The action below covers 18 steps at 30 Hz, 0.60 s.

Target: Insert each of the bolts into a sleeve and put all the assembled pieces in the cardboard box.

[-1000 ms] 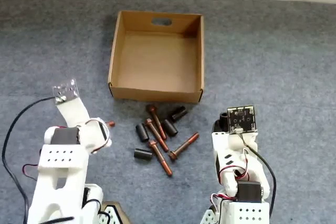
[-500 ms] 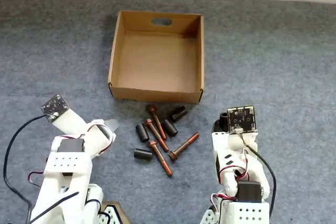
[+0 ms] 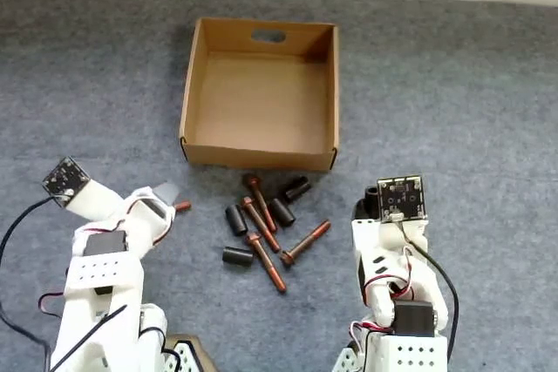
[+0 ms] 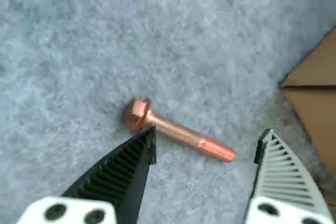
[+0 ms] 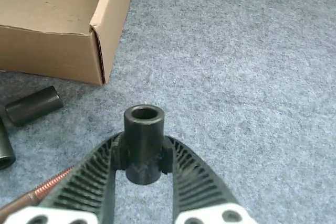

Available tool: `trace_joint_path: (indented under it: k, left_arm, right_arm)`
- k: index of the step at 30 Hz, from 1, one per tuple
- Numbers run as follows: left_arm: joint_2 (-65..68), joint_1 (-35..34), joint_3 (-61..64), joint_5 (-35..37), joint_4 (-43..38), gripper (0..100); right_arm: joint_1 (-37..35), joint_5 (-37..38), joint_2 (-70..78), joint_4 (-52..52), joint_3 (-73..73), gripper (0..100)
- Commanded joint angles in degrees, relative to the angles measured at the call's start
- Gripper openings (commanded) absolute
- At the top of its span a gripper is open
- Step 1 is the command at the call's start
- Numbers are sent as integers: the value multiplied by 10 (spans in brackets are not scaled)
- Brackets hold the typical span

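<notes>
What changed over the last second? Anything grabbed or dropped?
The left arm's wrist swung leftward in the high view; the left gripper now hangs open over a lone bolt, nothing taken. Unchanged: right gripper shut on a sleeve, the pile of bolts and sleeves, the cardboard box.

The cardboard box (image 3: 258,157) is plain tan-brown. The bolt (image 4: 176,131) is shiny copper-orange, and the sleeve (image 5: 143,121) is matt black. The table (image 3: 453,84) is mottled blue-grey. The left claw (image 4: 208,132) is ribbed, black on one side and pale grey on the other; the right claw (image 5: 143,145) is ribbed black throughout
</notes>
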Motion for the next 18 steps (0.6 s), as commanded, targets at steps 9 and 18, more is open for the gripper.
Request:
trace_joint_path:
  k: [9,18]
  left_arm:
    - [-5,-4,-9,4,22,303]
    - [0,-4,-50,4,126,305]
  right_arm:
    - [-4,-2,-5,1,67,5]
    - [-4,-2,-5,1,67,5]
